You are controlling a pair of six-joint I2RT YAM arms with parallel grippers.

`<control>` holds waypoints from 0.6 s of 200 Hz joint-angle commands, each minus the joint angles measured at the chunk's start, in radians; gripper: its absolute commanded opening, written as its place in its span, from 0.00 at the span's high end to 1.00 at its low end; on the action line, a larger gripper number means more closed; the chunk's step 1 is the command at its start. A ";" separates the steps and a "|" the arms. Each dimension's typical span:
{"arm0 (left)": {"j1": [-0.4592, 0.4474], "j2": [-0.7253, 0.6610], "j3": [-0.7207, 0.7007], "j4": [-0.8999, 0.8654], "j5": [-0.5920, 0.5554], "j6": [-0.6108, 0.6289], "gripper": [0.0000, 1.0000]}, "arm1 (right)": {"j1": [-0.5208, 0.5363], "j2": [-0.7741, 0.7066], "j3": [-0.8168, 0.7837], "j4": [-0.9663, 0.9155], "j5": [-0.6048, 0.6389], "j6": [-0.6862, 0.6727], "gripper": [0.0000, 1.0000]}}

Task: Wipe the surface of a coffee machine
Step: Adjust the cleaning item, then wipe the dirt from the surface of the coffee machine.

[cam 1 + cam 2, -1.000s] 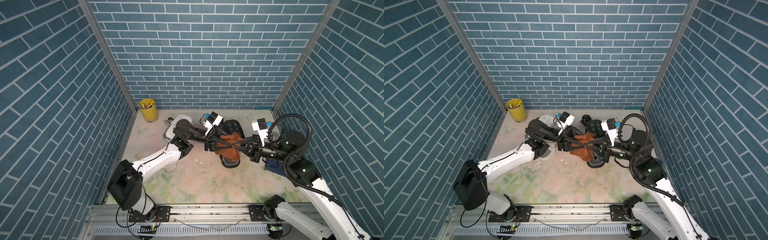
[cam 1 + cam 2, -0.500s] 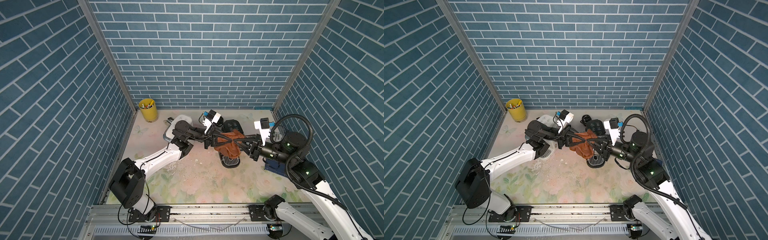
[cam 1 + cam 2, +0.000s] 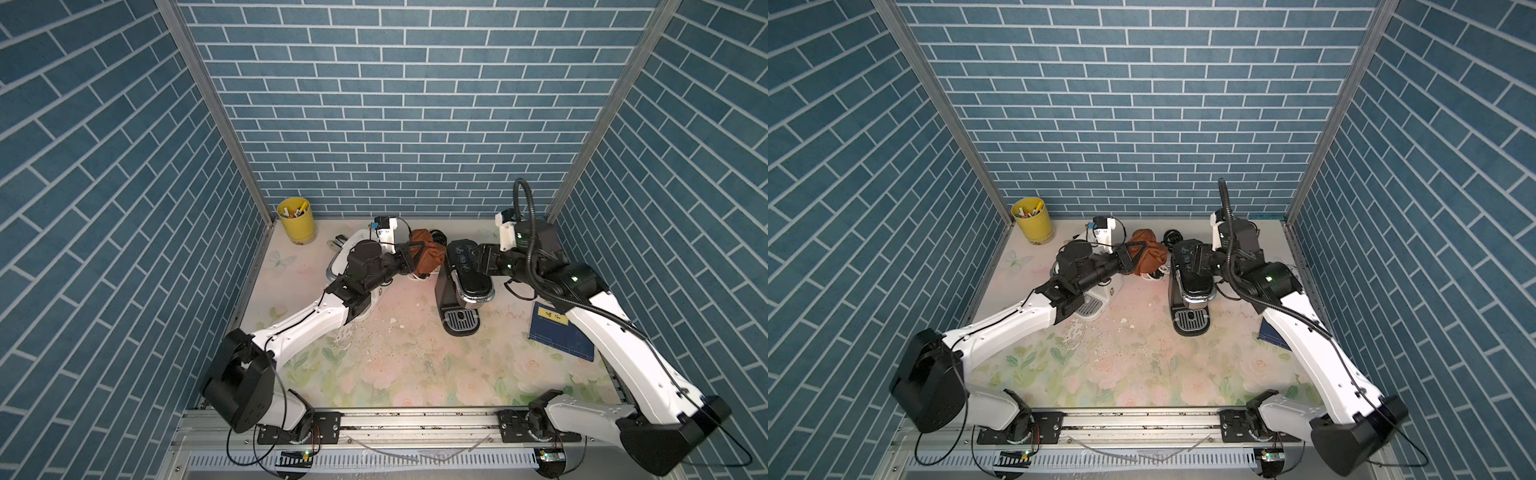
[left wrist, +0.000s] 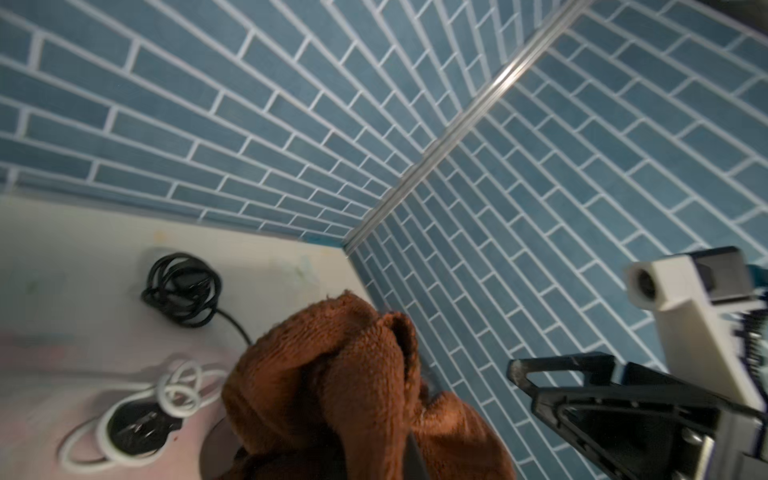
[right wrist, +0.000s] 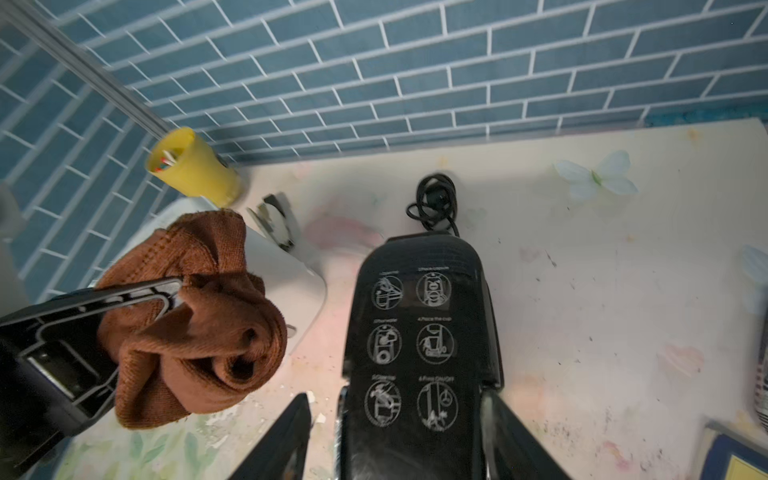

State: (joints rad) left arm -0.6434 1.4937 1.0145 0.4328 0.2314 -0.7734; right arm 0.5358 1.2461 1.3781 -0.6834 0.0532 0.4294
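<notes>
While left gripper (image 3: 409, 259) fingers clench brown cloth (image 3: 430, 255) in air just beside black coffee machine (image 3: 467, 274), right gripper (image 5: 397, 399) fingers spread apart, in air by machine top, holding nothing. Machine upright on table (image 3: 374, 374), near back wall.

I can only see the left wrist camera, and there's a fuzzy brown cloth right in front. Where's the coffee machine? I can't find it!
Observer: The black coffee machine stands right beside the brown cloth, mostly hidden behind it in your camera's picture.
Operator: Is the cloth wiping it yet?
Observer: No. The left gripper is shut on the cloth, and the right wrist view shows a gap between cloth and machine.
Operator: What's the other gripper doing?
Observer: The right gripper is open, its fingers in the air by the machine's top, holding nothing.
</notes>
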 commanded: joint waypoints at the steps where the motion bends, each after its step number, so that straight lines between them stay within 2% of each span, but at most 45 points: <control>1: -0.028 0.043 0.045 -0.072 -0.125 -0.082 1.00 | 0.001 0.045 0.052 -0.100 0.088 0.006 0.34; 25: -0.058 0.069 0.027 -0.051 -0.201 -0.139 1.00 | 0.001 0.080 0.040 -0.100 0.090 0.011 0.33; 51: -0.081 0.097 0.008 0.021 -0.229 -0.213 1.00 | 0.001 0.072 -0.015 -0.045 0.045 0.035 0.33; 65: -0.098 0.106 0.003 0.056 -0.255 -0.243 0.90 | 0.001 0.069 -0.038 -0.029 0.031 0.042 0.33; 81: -0.121 0.113 -0.001 0.100 -0.301 -0.263 0.86 | 0.001 0.064 -0.059 -0.011 0.016 0.049 0.33; 99: -0.150 0.133 -0.006 0.139 -0.347 -0.292 0.87 | 0.000 0.062 -0.076 0.002 0.007 0.054 0.33; 113: -0.166 0.168 -0.010 0.138 -0.364 -0.322 0.93 | 0.000 0.060 -0.090 0.013 -0.001 0.054 0.33; 120: -0.172 0.195 -0.018 0.140 -0.366 -0.376 0.95 | 0.001 0.059 -0.095 0.019 -0.005 0.056 0.33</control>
State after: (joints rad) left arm -0.7849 1.6203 1.0187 0.5159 -0.0765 -1.0485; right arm 0.5343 1.3231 1.3262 -0.6907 0.0814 0.4557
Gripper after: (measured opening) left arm 0.129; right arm 0.671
